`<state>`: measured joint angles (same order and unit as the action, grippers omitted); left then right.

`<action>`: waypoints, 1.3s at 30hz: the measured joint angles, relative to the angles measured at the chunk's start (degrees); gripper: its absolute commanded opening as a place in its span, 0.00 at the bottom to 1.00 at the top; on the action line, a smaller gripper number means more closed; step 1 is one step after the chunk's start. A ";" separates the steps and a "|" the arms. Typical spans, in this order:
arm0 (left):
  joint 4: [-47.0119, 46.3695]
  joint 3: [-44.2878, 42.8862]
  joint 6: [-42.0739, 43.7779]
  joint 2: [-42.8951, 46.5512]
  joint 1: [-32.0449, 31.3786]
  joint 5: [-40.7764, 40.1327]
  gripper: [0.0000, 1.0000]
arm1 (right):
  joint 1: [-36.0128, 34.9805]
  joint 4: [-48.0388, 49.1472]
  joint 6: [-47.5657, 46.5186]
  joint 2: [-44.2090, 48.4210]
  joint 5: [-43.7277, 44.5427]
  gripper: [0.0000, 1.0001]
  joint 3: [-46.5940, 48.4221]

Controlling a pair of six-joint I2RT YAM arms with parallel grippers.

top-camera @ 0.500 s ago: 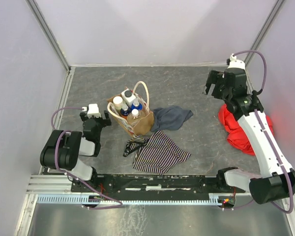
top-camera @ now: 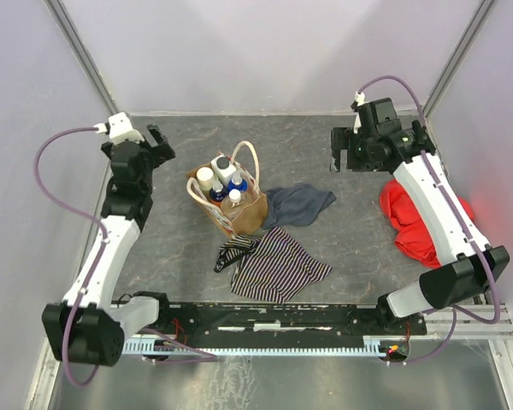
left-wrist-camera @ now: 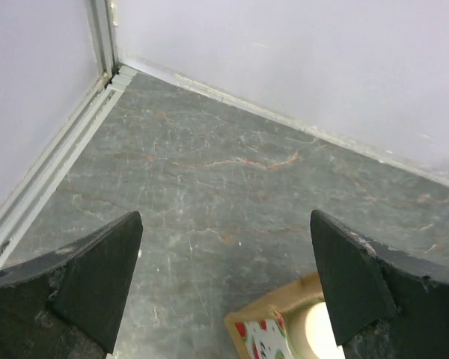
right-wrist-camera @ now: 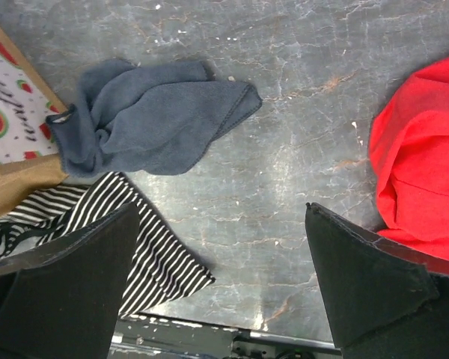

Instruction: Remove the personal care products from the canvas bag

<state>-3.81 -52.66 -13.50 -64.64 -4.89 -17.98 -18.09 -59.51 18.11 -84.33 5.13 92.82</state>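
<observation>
Overhead, the canvas bag (top-camera: 248,215) stands on the worktop (top-camera: 350,243) nearer its left edge, with the personal care products (top-camera: 224,171) inside. The left wrist view catches only its printed corner, below the wide-open left jaws. The right jaws, also spread, frame mostly bare worktop, with the grey-blue cloth (right-wrist-camera: 157,112) and the bag to their upper left.

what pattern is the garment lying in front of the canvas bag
The garment has black-and-white stripes, clearest in the right wrist view.

bright, even, diffuse light throughout; shadows are faint and soft. the red cloth (top-camera: 419,218) casts a pink glow on the wall (top-camera: 500,175) at right. wrist views are sharp.
</observation>
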 measured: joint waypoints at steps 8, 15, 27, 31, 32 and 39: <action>18.08 -5.60 -8.50 1.36 0.13 8.09 0.99 | 0.07 -1.92 0.33 0.09 -8.55 1.00 2.84; 28.98 -10.43 -13.31 -7.26 0.15 18.71 0.99 | -2.10 -2.64 0.50 -1.77 -10.71 1.00 2.32; 36.33 -21.38 -22.60 -20.04 0.31 39.10 0.99 | -8.41 -0.66 1.62 -12.04 -11.45 1.00 0.11; 40.09 -21.27 -22.51 -16.35 0.31 36.04 0.99 | -12.07 0.52 1.79 -18.53 -8.83 1.00 0.79; 40.68 -21.35 -22.45 -15.43 0.31 35.50 0.99 | -12.72 1.22 2.05 -20.24 -8.22 1.00 0.81; 47.50 -25.00 -20.61 -8.52 0.31 28.57 0.99 | -13.99 8.17 5.84 -27.82 -4.59 1.00 0.11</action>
<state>43.68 -77.67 -34.11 -73.17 -4.58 10.59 -32.08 -51.33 23.94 -112.16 0.54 92.92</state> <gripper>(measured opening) 0.993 0.998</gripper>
